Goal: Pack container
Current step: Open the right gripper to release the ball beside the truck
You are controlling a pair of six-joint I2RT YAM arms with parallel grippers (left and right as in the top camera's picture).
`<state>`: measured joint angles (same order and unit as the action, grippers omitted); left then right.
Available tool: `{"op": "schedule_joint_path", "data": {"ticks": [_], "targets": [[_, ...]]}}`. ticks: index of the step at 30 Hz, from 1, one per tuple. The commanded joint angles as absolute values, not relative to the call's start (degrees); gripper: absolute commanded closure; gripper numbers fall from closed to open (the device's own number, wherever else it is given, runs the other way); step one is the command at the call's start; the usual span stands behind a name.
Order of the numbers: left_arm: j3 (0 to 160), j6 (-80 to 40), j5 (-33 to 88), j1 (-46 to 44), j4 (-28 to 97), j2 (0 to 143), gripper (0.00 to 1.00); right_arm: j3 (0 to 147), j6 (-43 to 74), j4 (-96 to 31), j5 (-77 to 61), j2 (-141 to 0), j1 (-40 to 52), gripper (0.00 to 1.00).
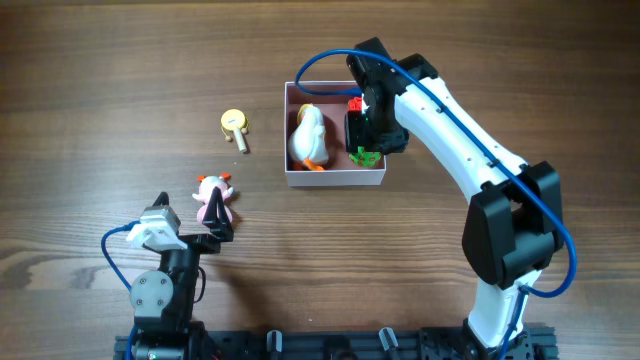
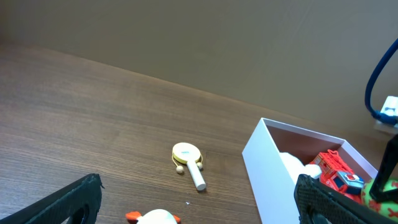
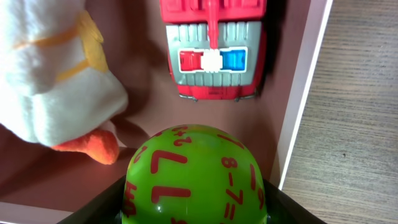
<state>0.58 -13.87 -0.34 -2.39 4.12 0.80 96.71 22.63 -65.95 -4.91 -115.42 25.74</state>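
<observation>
- Roughly mid-bench and a little right of centre sits the container [image 1: 335, 180], its open top facing up so toys can be lowered straight in.
- Inside, a white plush duck [image 1: 308, 135] with orange beak and feet fills the left side. A red toy truck [image 1: 354, 103] lies in the far right corner. The near right corner is free, which I judge is why the next toy is aimed there.
- The right jaws are closed around a green ball [image 3: 196, 180] marked with red numbers, one finger on each side. They hold it over that free corner, close to the right wall. Whether it touches the pink floor I cannot tell.
- The right arm [image 1: 470, 150] reaches in from the near right across the container's right wall and hides part of the truck in the overhead view.
- By my reckoning the packing is partly done, with two toys in, a third going in and two out on the bench.
- A yellow rattle [image 1: 235, 125] lies left of the container, near it but apart. A pink-and-white toy [image 1: 214, 197] lies closer to the robot.
- The left jaws are spread fully wide and grip nothing. They hover well above the level of the pink-and-white toy, pointing forward, probably placed to take it next.
- The bench [image 1: 100, 100] is dark brown wood grain with a matte finish.
- Beyond its far edge the left wrist view shows only a plain tan wall.
</observation>
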Motion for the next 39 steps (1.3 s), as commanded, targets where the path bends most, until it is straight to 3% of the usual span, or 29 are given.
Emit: {"op": "schedule_joint_path", "data": {"ticks": [1, 39], "targets": [[0.32, -14.13, -0.49, -2.07, 4.16, 0.43, 0.00, 99.22, 22.65, -66.26, -5.17, -115.50, 25.91, 0.40], [0.32, -14.13, -0.49, -2.07, 4.16, 0.43, 0.00, 102.76, 22.44, -69.08, -4.29, -115.50, 25.80, 0.33]]}}
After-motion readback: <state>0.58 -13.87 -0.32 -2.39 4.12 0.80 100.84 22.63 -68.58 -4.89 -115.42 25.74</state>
